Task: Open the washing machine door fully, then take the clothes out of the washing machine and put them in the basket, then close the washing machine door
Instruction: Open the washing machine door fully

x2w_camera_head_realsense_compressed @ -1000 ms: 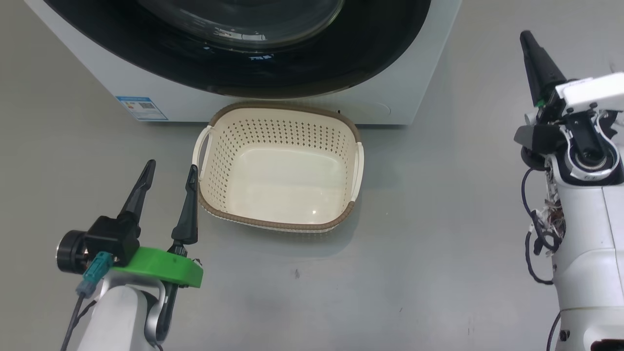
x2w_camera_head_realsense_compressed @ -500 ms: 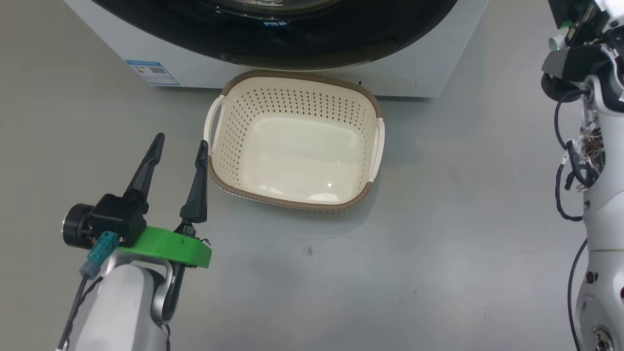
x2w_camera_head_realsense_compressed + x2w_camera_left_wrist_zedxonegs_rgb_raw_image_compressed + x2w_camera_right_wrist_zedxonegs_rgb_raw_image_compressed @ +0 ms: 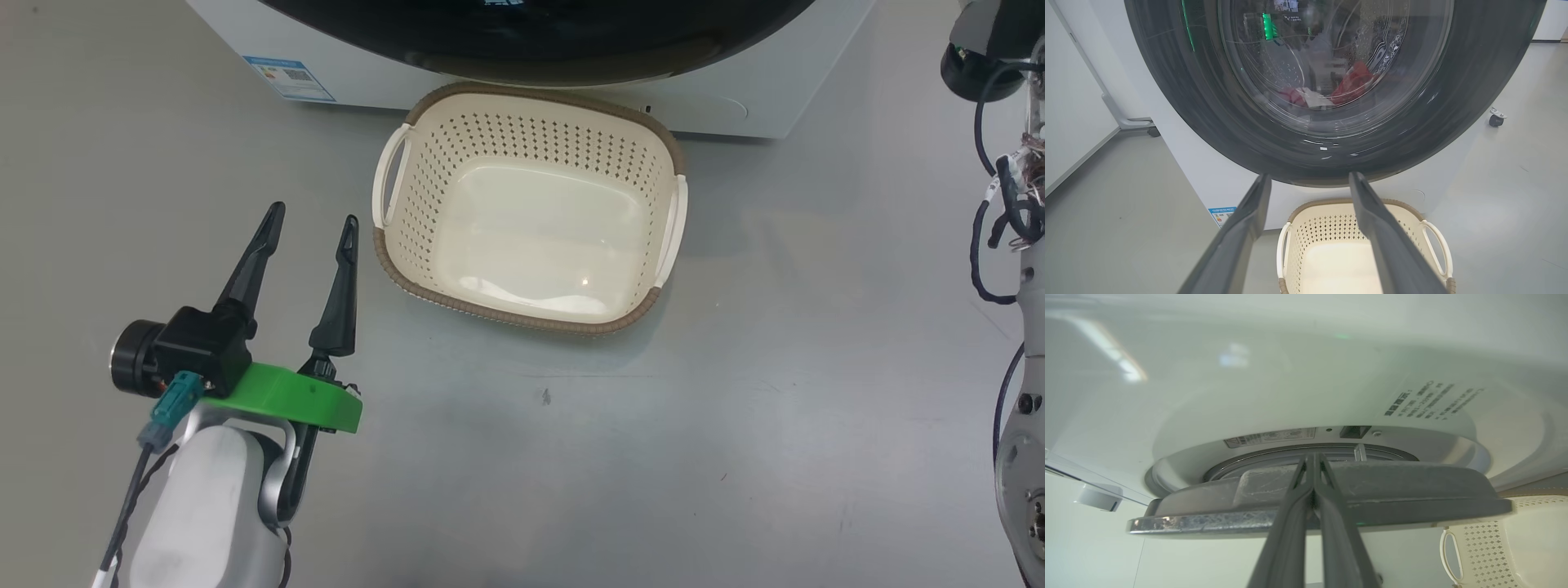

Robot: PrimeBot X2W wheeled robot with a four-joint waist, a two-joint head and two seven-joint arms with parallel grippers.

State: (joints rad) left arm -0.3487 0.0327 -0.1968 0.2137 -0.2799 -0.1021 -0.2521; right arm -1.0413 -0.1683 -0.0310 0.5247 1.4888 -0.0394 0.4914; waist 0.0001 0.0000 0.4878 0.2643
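The washing machine [image 3: 735, 106] stands at the top of the head view, and the black lower rim of its door [image 3: 571, 33] shows there. Through the door's glass [image 3: 1331, 61] in the left wrist view I see the clothes [image 3: 1349, 85], red with a white piece, lying in the drum. The empty cream basket [image 3: 653, 131] sits on the floor right before the machine. My left gripper [image 3: 314, 216] is open and empty, left of the basket. My right gripper [image 3: 1312, 457] is shut, its tips at the edge of the door [image 3: 1412, 490], which stands slightly ajar from the white front.
Grey floor lies all around the basket. A blue sticker [image 3: 290, 77] marks the machine's lower left corner. My right arm's white body and cables [image 3: 1012, 245] run along the right edge. A caster wheel [image 3: 1496, 118] sits beside the machine, and a white wall [image 3: 1069, 102] rises at the left.
The head camera has shifted, so machine and basket slid up and right in the picture. My right gripper has gone up out of the head view toward the door. The left gripper stays open.
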